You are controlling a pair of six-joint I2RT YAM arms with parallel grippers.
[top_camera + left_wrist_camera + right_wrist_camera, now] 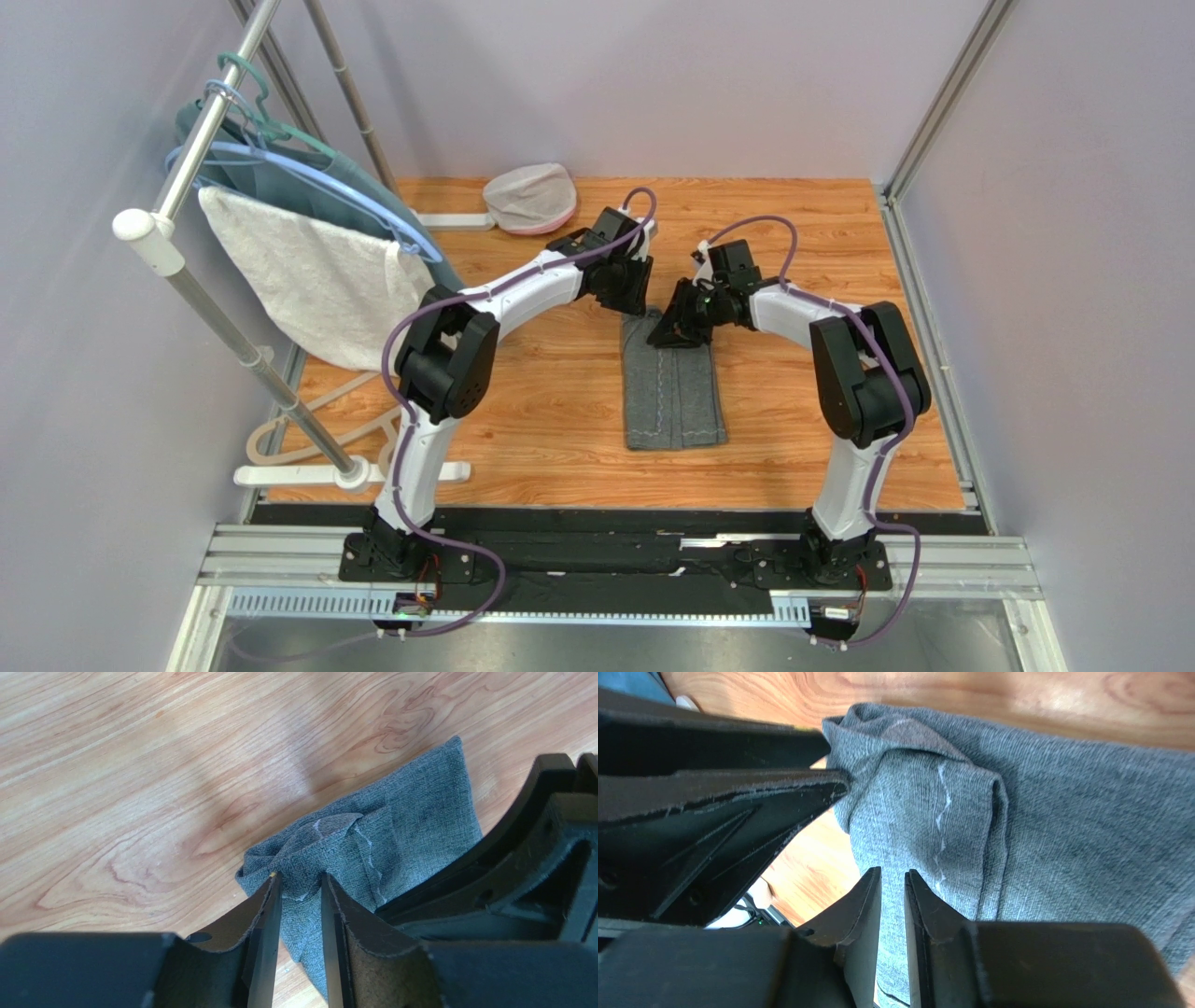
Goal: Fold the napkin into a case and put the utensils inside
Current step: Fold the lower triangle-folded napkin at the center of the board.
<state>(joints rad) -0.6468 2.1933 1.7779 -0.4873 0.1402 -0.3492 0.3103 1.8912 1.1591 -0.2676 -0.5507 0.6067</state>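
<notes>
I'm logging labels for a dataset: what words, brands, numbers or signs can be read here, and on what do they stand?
None can be read in any view.
The napkin bears only a pale stitched line, no print.
The white towel shows no tag or lettering.
Small parts on the near rail are too small to tell.

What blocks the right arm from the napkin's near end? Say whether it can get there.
Probably yes: the right gripper is over the napkin's far end; its near end lies bare.
</notes>
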